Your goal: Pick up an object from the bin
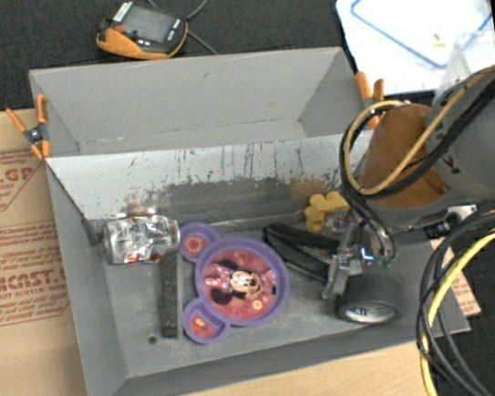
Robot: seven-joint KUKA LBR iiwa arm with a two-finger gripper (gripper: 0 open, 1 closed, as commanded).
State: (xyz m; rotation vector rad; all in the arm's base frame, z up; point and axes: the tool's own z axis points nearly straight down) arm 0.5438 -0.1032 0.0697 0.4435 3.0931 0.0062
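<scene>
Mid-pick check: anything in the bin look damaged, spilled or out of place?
Only the silver wrapper at the left back of the bin: it is crumpled and crushed. The purple mouse-eared bowl sits flat and upright, the grey bar lies flat beside it; nothing is spilled.

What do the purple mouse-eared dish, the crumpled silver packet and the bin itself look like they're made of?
Purple mouse-eared dish: likely moulded plastic, glossy, with a printed cartoon picture in its well.
Crumpled silver packet: seemingly metallised foil or film, judging by its sharp creases and bright glints.
Bin: sheet metal, matt grey, scuffed and scratched along its back wall.
</scene>
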